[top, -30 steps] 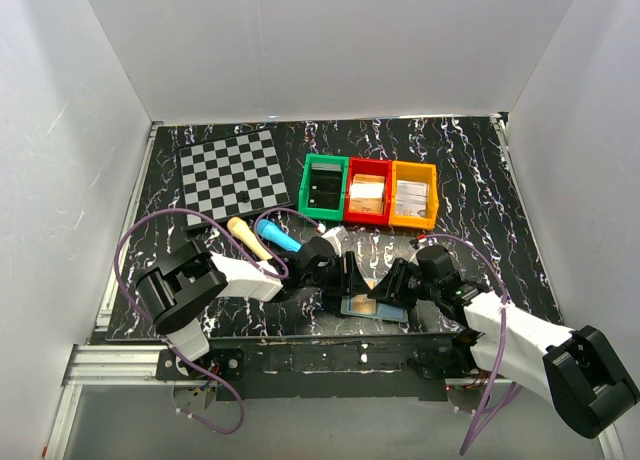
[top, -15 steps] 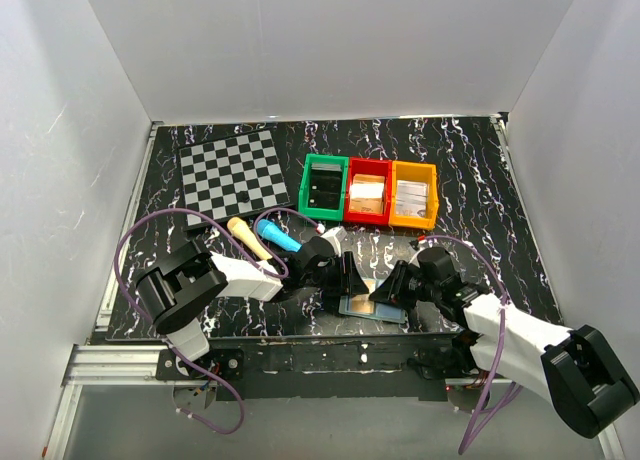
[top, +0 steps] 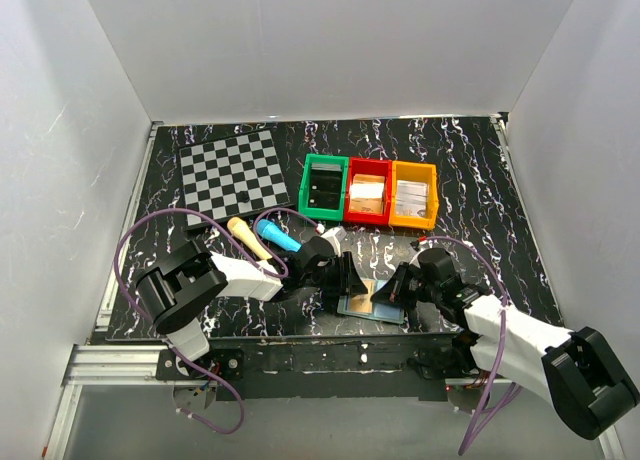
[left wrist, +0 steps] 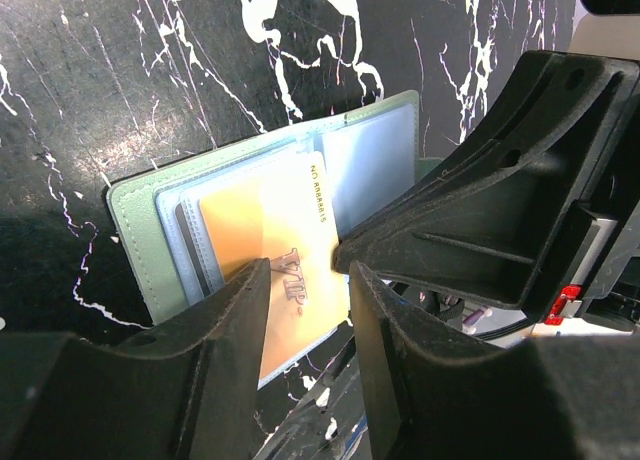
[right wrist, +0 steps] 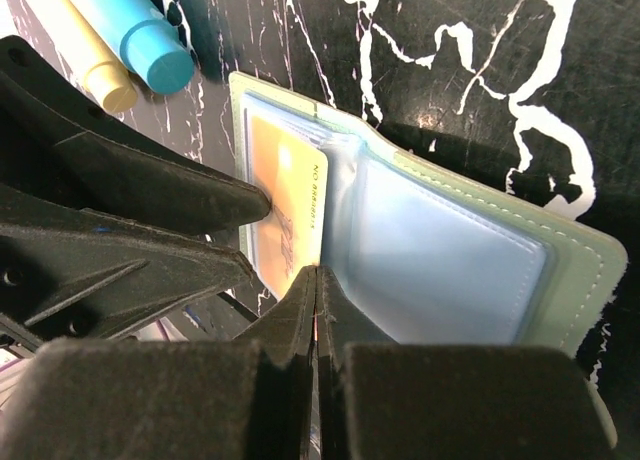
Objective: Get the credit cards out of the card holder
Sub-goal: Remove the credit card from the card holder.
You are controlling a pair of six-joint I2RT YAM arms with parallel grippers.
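Observation:
The card holder (left wrist: 140,245) lies open near the table's front edge, grey-green with pale blue panels (right wrist: 450,250). An orange credit card (left wrist: 285,270) marked VIP sticks partly out of its left-hand pocket. My right gripper (right wrist: 316,273) is shut, and a thin orange sliver of that card's edge shows between its pads. My left gripper (left wrist: 306,275) is open, one finger (left wrist: 235,330) over the card's face and the other just past its right edge, low over the holder's left panel. From above, both grippers meet over the holder (top: 385,311), the left gripper (top: 345,277) and the right gripper (top: 392,292).
A blue marker (top: 278,236) and a yellow marker (top: 248,238) lie just behind the left gripper. A checkered board (top: 233,175) sits at the back left. Green (top: 324,188), red (top: 367,192) and orange (top: 413,195) bins stand in a row behind.
My right gripper has closed from about half open onto the card's edge. The left gripper's fingers have narrowed a little. Both arms stay roughly where they were.

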